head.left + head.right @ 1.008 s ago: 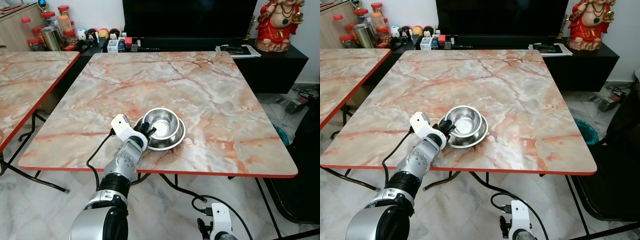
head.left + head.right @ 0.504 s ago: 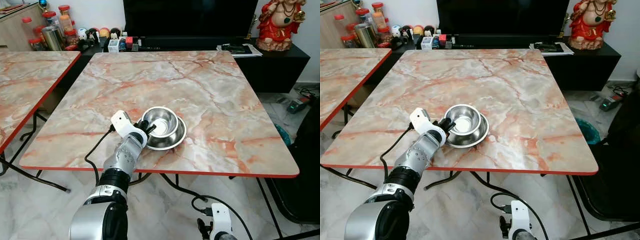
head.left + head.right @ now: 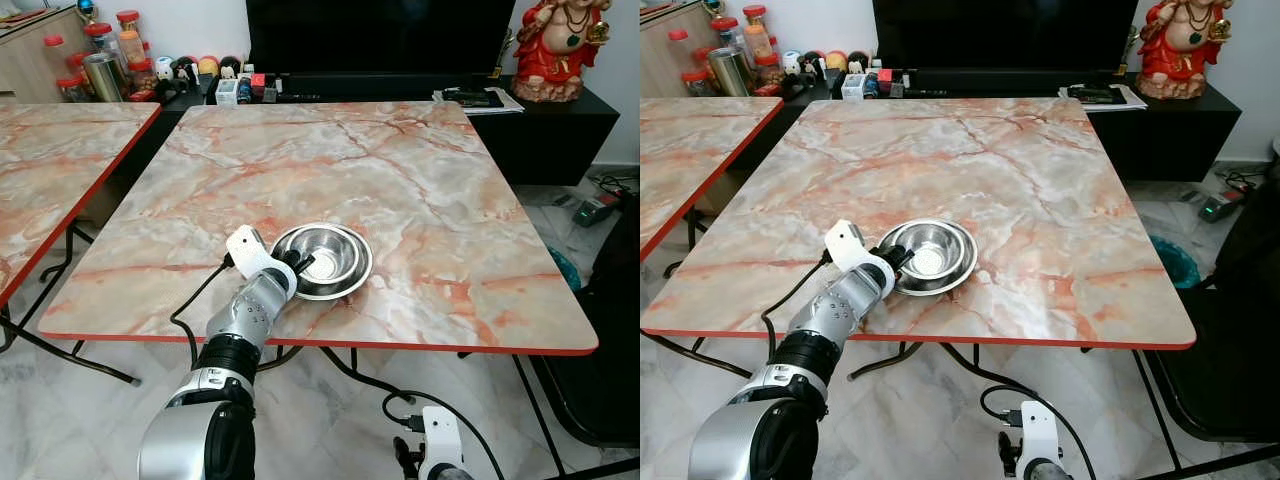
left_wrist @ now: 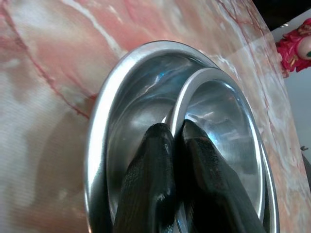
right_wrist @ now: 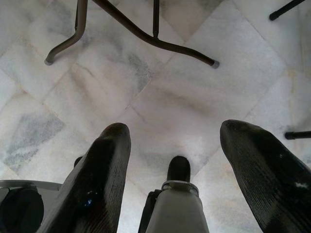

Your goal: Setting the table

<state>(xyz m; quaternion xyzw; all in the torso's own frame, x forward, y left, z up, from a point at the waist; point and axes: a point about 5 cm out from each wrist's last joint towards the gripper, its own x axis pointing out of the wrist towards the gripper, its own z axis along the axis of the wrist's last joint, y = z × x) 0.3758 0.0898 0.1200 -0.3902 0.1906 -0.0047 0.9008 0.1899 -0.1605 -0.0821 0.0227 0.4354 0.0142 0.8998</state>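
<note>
Steel is what we have before us: a small steel bowl nested inside a wider steel bowl, both resting on the marble-patterned desk, toward its near edge and a little left of its middle. Our left gripper reaches in from the near side of the bowls, and in our left wrist view its jaws are pinched narrow on the inner bowl's rim, one black finger outside the rim and the other inside. We judge the rim grip is there because thin metal gives little else to hold, and it lets the small bowl be lowered into the wider one to stand nested there.

Beyond the bowls, the far end of the desk meets a dark cabinet with a red figurine. Left of the bowls stands a second desk.

Below the bowls' desk, our right gripper hangs idle over the tiled floor, its jaws spread wide.
</note>
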